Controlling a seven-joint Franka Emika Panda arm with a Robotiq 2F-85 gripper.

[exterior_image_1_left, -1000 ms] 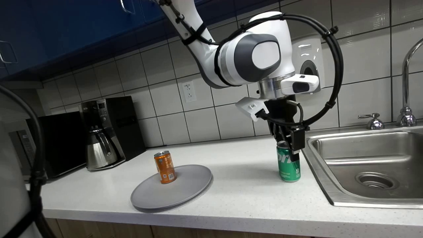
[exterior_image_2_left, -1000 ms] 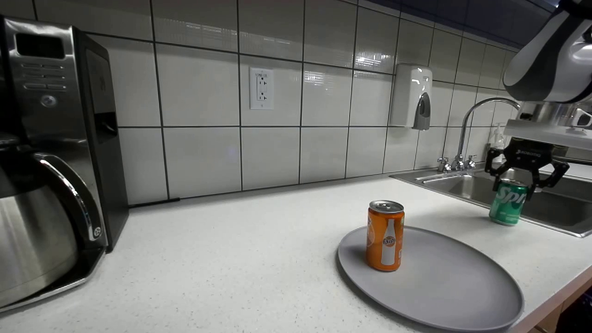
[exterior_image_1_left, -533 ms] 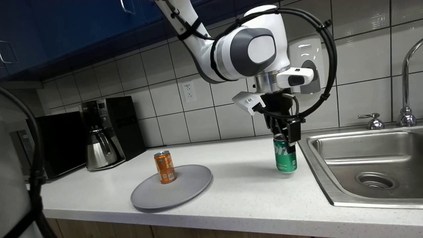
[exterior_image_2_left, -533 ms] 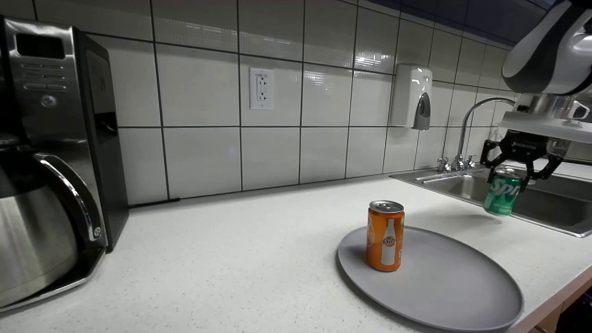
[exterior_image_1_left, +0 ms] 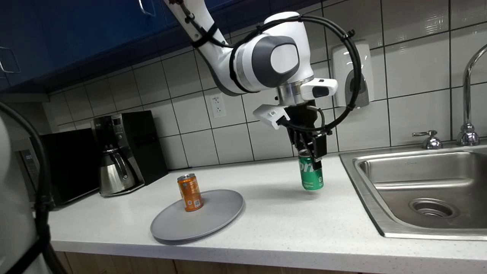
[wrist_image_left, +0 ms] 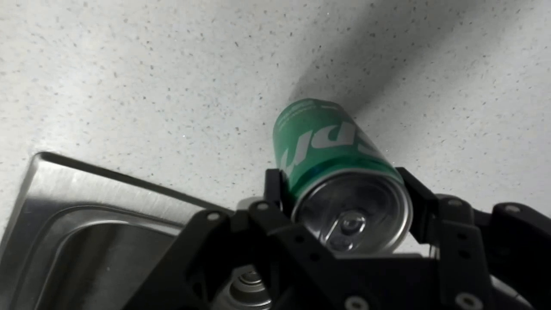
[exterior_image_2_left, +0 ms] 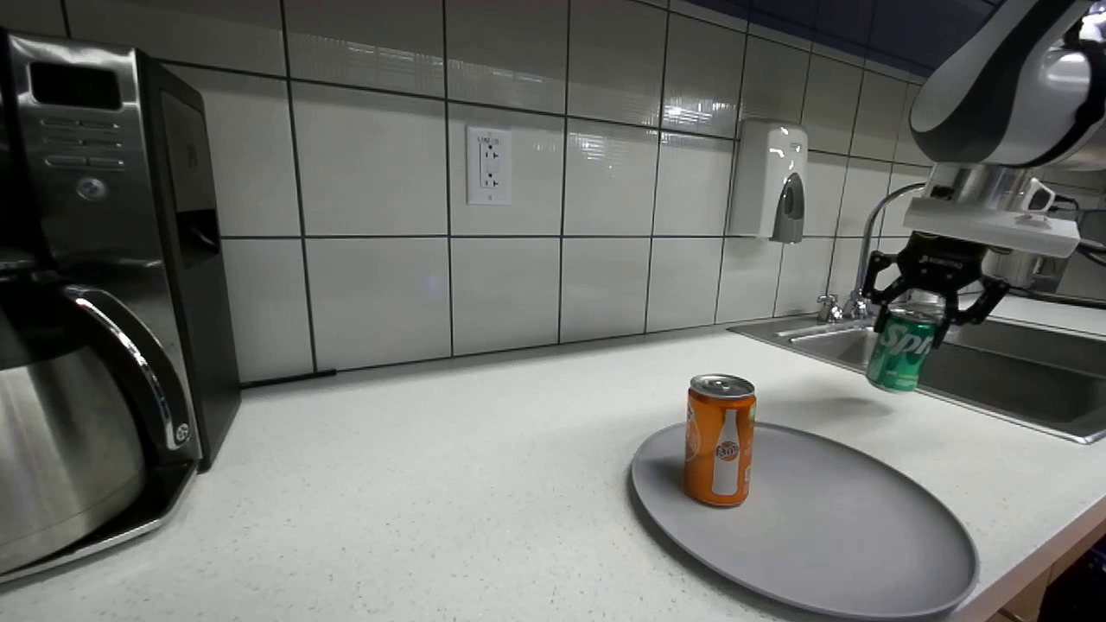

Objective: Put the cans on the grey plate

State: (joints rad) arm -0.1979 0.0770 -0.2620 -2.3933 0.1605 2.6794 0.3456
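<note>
Half of the task seemed done: the orange can (exterior_image_1_left: 190, 193) stood on the grey plate (exterior_image_1_left: 224, 207), near the front edge of the bench (exterior_image_1_left: 277, 226). The fingers (wrist_image_left: 273, 189) were gripping the green can (exterior_image_2_left: 900, 352) and held it above the bench, farther from this edge. Carrying it to the plate and releasing it remained.
</note>
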